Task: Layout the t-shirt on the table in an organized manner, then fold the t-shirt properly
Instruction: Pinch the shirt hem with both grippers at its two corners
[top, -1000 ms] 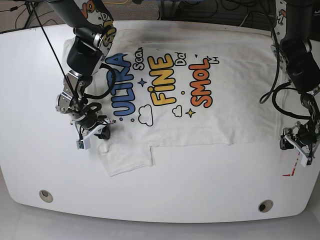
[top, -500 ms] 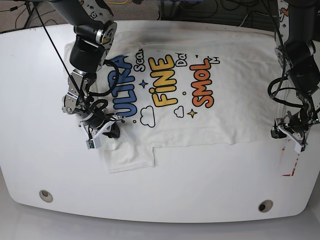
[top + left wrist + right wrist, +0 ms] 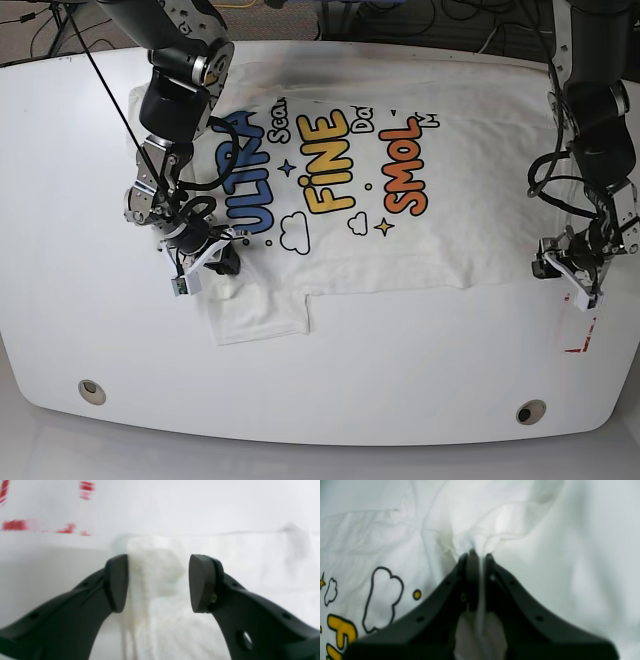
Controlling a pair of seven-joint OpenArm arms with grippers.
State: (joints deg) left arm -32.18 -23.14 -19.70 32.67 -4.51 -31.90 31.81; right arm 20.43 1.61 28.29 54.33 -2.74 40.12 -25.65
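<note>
Shirt (image 3: pixel 400 230) lies print-up across the far half of the table (image 3: pixel 400 370). Right gripper (image 3: pixel 477 555) is pinched tight on its fabric; left gripper (image 3: pixel 158 582) gapes wide around the right hem, gripping nothing.

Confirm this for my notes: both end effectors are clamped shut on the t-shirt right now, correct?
Not quite. Only the right end effector is shut on the t-shirt. The left wrist view shows the left end effector open, its fingers straddling a bunched edge of the fabric.
</note>
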